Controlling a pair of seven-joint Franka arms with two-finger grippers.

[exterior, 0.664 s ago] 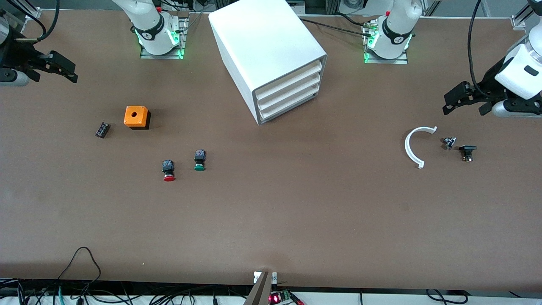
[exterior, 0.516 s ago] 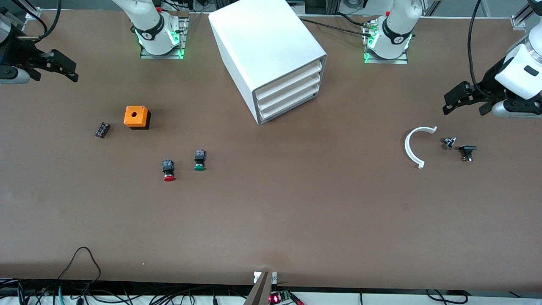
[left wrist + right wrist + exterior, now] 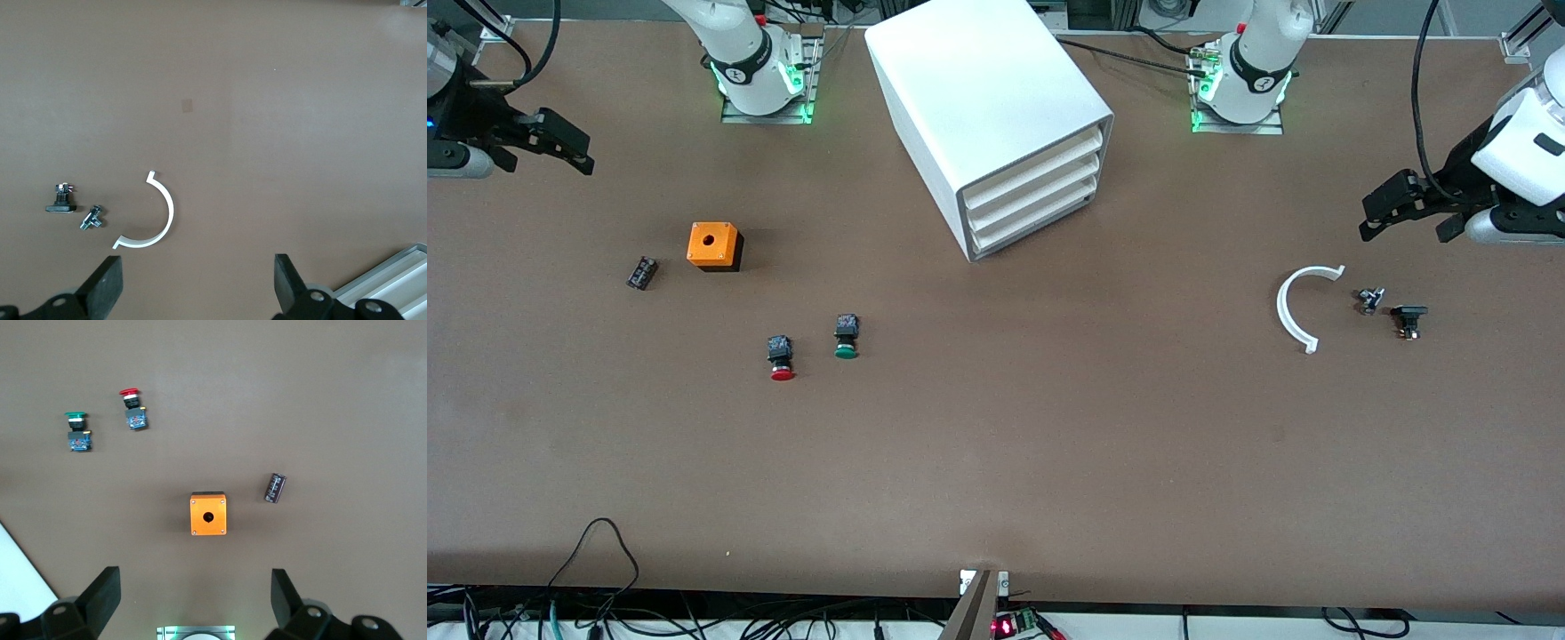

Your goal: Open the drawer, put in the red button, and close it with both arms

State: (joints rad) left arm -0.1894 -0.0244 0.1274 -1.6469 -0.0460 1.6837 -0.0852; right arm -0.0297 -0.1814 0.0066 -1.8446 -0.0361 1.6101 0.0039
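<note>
The white cabinet [image 3: 996, 116] stands mid-table with its three tray drawers [image 3: 1032, 191] pushed in; a corner of it shows in the left wrist view [image 3: 390, 283]. The red button [image 3: 782, 357] lies on the table beside a green-capped button [image 3: 846, 337], nearer the front camera than the cabinet. Both show in the right wrist view, the red button [image 3: 132, 407] and the green button [image 3: 77, 430]. My right gripper [image 3: 560, 147] is open and empty, up over the table at the right arm's end. My left gripper [image 3: 1392, 204] is open and empty, up over the left arm's end.
An orange box with a hole [image 3: 713, 245] and a small black capacitor [image 3: 641, 272] lie toward the right arm's end. A white curved strip [image 3: 1294, 307], a small metal part [image 3: 1369, 300] and a black part [image 3: 1408, 318] lie toward the left arm's end.
Both grippers have barely moved; nothing on the table has moved.
</note>
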